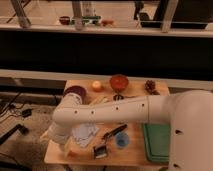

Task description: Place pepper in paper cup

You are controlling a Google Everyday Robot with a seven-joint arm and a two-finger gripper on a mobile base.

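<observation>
Camera view: pepper (73, 150) lies at front-left corner of table (135, 90), just right of gripper (60, 142) at the arm's low end. For a good grab, drop w/ jaws across pepper's thin width, mid-length, clear of crumpled white cloth (85, 133). Gripper mostly open, holding nothing. Paper cup not made out, prob. behind arm.

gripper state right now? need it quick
Gripper: open, nothing seen held, low on the left, close to the pepper.
</observation>
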